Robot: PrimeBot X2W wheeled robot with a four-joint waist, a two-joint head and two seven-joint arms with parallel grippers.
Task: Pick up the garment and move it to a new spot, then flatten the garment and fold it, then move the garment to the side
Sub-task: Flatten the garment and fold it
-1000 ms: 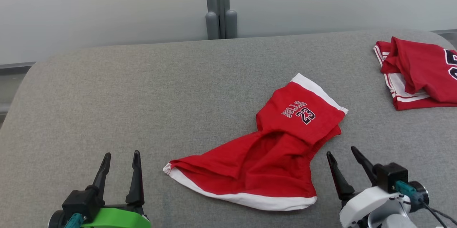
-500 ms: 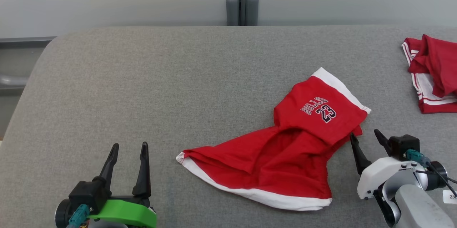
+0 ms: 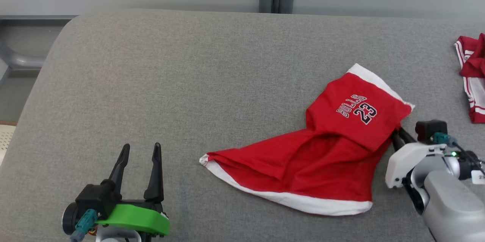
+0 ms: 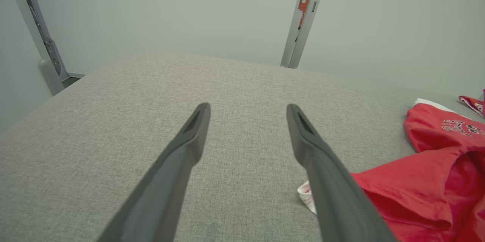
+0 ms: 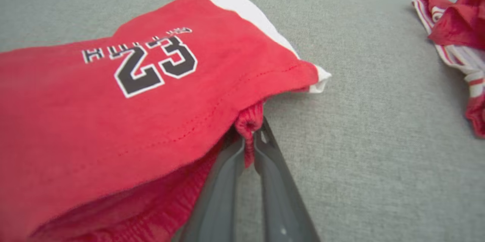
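Presently the right gripper (image 5: pixel 248 138) is clamped on a bunched fold at the right edge of the red shorts (image 3: pixel 322 158), lying crumpled on the grey table (image 3: pixel 189 83), while the left gripper (image 3: pixel 141 151) hovers open, well apart.

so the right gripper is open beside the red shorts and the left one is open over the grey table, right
No: the right gripper is shut on an edge of the red shorts, as the right wrist view shows. The left gripper is open over the grey table.
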